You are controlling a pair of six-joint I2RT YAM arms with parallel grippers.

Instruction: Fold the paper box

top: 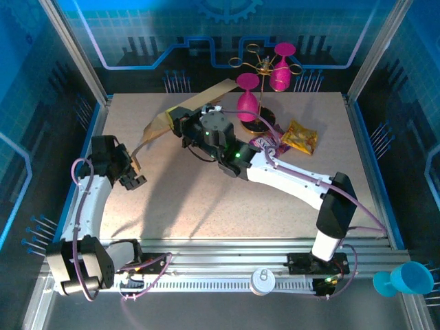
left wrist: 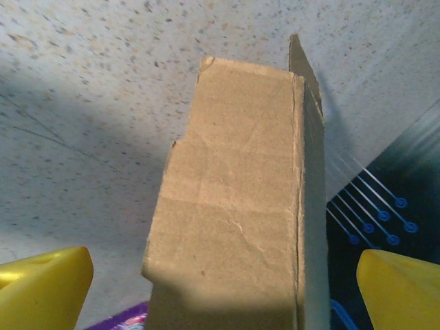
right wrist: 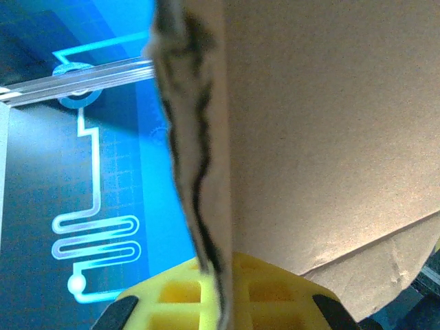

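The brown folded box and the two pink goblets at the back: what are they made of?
The plain brown folded box looks like matte cardboard, given its fibrous surface, creases and ragged cut edge. The two pink goblets look like smooth, glossy plastic, judging by their even colour and shine, though tinted glass cannot be ruled out.

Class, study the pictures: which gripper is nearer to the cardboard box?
Right. The right gripper has its jaws shut on the edge of the cardboard box, touching it. The left gripper has its jaws open either side of the box's end, not touching.
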